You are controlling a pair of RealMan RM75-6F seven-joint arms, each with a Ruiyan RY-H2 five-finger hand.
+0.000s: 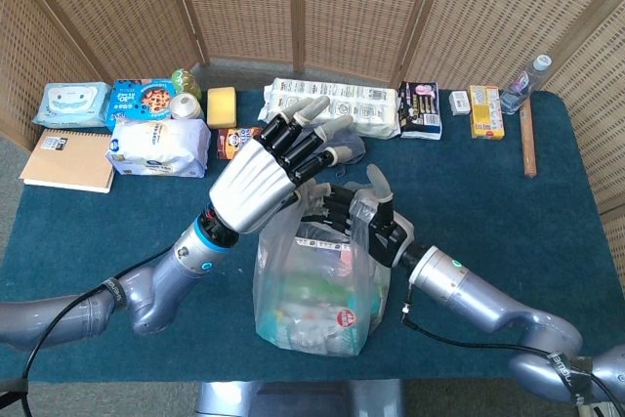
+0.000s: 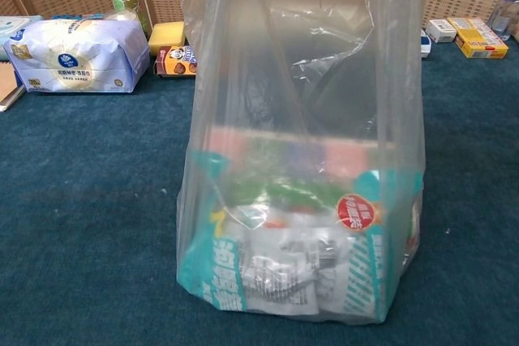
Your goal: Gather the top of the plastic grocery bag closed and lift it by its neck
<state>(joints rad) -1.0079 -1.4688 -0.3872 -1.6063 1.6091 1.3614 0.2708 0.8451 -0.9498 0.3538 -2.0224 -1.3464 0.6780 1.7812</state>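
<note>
Left hand (image 1: 262, 175) raised above the bag's mouth, back of the palm toward the head camera, fingers (image 1: 308, 134) spread and extended up and away, holding the left side of the bag's top by the thumb. Right hand (image 1: 363, 218) at the far right side of the bag's rim, dark fingers curled into the gathered plastic at the top edge, thumb sticking upward; gripping the film there, as far as the head view shows. Neither hand visible in the chest view.

Clear plastic grocery bag (image 2: 304, 160) standing upright near the front middle of the table, long axis vertical, mouth pointing straight up. Base resting flat on the cloth. Walls drawn up taut and narrowing a little toward the top, top edge cut off by the chest frame. Inside, at the bottom: a teal-and-white printed pack (image 2: 276, 269) with a red round label, something pink and green lying above it, blurred by the film.

Table (image 1: 117, 241) covered in dark teal cloth. Along the far edge, left to right: a brown notebook (image 1: 66, 159), a pale blue wipes pack (image 1: 72, 103), a white tissue pack (image 1: 158, 146), a yellow sponge (image 1: 222, 105), a long white packet (image 1: 334, 104), a small yellow box (image 1: 485, 110), a clear water bottle (image 1: 525, 82) and a wooden stick (image 1: 528, 140). All well apart from the bag.

Behind the table, folding screens of woven cane (image 1: 234, 2) in wooden frames.
</note>
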